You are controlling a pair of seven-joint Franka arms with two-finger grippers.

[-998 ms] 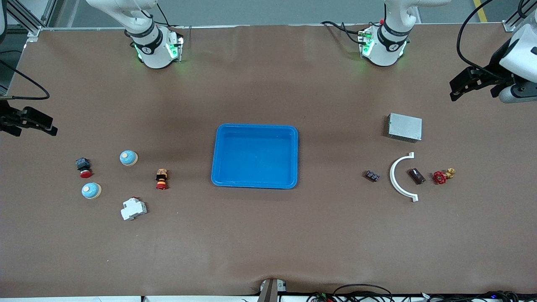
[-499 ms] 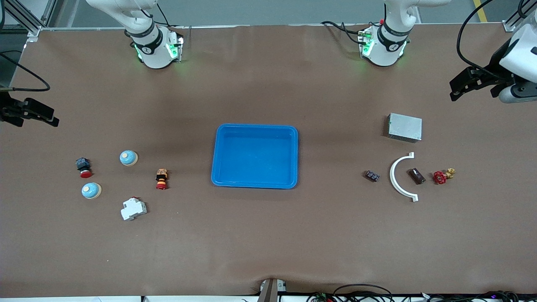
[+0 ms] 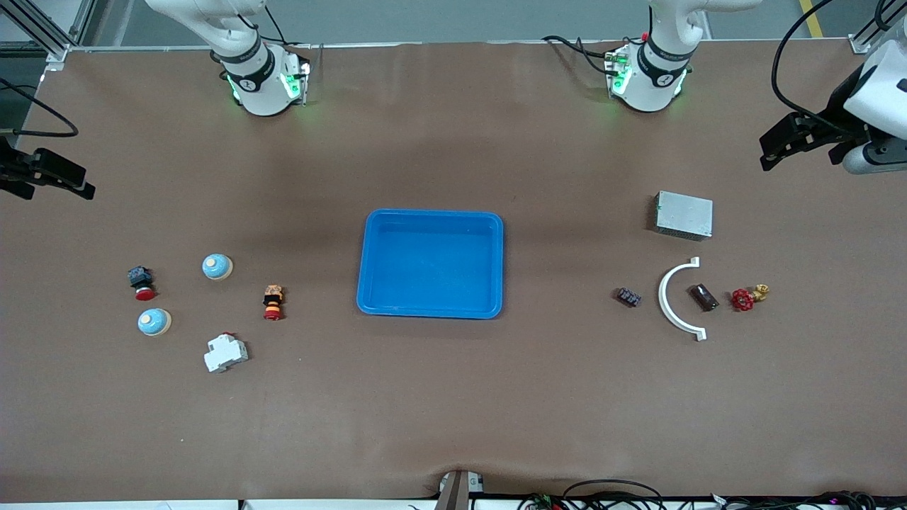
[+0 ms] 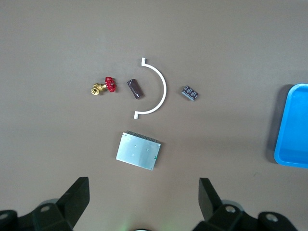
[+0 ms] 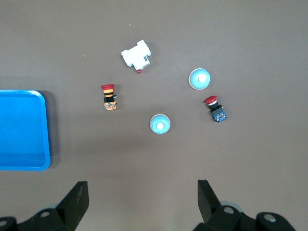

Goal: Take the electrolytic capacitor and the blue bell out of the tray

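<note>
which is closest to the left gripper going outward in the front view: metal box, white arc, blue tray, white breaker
From the left gripper, open, at its end of the table:
1. metal box, just below it
2. white arc, nearer the camera
3. blue tray, table middle
4. white breaker, right arm's end

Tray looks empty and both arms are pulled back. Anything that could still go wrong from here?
Few risks remain. The tray holds nothing. The electrolytic capacitor lies close inside the white curved piece, beside the red valve, so a careless pass could knock all three. Two blue bells look alike, so a check could mistake one for the other. Left gripper and right gripper hang open at the table ends.
</note>
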